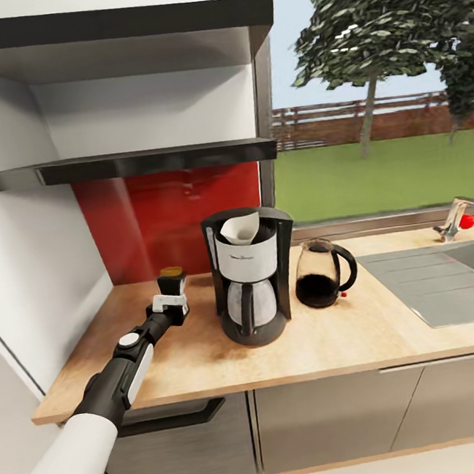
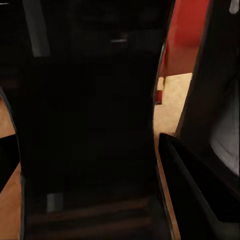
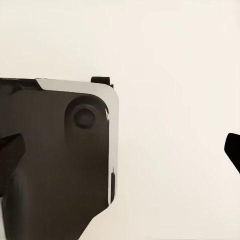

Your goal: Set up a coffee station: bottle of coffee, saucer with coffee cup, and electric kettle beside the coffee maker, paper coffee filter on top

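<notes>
We see our left gripper [image 1: 172,297] out over the left part of the kitchen countertop [image 1: 396,337], wrapped around the bottle of coffee [image 1: 172,275], whose gold-tan lid pokes up just above the white fingers. In the left wrist view the dark jar [image 2: 90,125] sits close between the two dark fingers [image 2: 200,190], so we judge the jaws clenched on it, the bottle upright with its long axis vertical. The coffee maker [image 1: 250,276] stands just to the right of the bottle, apart from it by a strip of bare wood; that gap, bottle left and machine right, is what the next move turns on. The jar looks low over the worktop or on it; we cannot tell which. The paper coffee filter [image 1: 239,228] already rests in the machine's top, and the electric kettle [image 1: 322,273] stands just beside the machine on its right. The kitchen shelf [image 1: 133,163] hangs above. The right wrist view gives a pale surface and a dark body of the robot; whether that gripper is released or clenched we cannot tell. We judge the bottle wants setting down near the machine's left side, with a gentle release so it does not tip
</notes>
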Motion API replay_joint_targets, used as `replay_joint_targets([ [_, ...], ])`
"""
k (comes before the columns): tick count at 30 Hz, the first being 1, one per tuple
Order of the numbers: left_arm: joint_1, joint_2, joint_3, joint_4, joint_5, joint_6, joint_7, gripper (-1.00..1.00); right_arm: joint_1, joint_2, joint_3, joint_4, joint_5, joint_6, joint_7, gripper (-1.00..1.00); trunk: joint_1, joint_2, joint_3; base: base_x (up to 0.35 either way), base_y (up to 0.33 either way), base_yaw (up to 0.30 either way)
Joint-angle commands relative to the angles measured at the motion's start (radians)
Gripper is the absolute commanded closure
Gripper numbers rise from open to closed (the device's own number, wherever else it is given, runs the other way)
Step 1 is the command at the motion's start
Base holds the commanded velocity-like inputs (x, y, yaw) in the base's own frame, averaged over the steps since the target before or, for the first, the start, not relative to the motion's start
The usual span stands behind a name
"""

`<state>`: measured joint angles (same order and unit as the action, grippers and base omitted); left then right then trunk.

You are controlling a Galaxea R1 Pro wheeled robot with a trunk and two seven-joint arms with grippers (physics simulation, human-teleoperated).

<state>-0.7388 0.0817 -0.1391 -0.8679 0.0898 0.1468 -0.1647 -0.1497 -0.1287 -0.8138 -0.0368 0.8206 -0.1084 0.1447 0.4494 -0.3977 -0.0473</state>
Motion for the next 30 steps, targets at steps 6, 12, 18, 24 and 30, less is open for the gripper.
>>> replay_joint_targets([
  [6, -0.001, 0.001, -0.002, -0.002, 0.011, 0.007, -0.001, 1.00, -0.001, 0.000, -0.010, 0.000, 0.006, -0.002, 0.004, -1.00, 0.001, -0.002, -0.002, 0.000, 0.000, -0.067],
  [12, -0.001, 0.002, -0.001, -0.001, 0.012, 0.007, -0.001, 1.00, -0.001, 0.000, -0.010, -0.001, 0.006, -0.002, 0.004, -1.00, 0.001, -0.002, -0.002, 0.009, 0.000, -0.120],
  [18, -0.001, 0.001, -0.002, 0.047, 0.014, 0.005, -0.001, 1.00, -0.001, 0.000, -0.010, -0.002, 0.006, -0.002, 0.004, -1.00, 0.001, -0.002, -0.002, 0.204, 0.000, -0.065],
  [24, -0.001, 0.001, -0.002, 0.055, 0.014, -0.002, -0.002, 1.00, -0.001, 0.000, -0.010, -0.002, 0.006, -0.002, 0.004, -1.00, 0.001, -0.002, -0.002, 0.012, 0.000, -0.001],
  [30, -0.001, 0.001, -0.002, 0.082, 0.013, -0.047, -0.001, 1.00, -0.001, -0.001, -0.010, -0.001, 0.006, -0.002, 0.004, -1.00, 0.001, -0.002, -0.002, 0.078, 0.000, 0.000],
])
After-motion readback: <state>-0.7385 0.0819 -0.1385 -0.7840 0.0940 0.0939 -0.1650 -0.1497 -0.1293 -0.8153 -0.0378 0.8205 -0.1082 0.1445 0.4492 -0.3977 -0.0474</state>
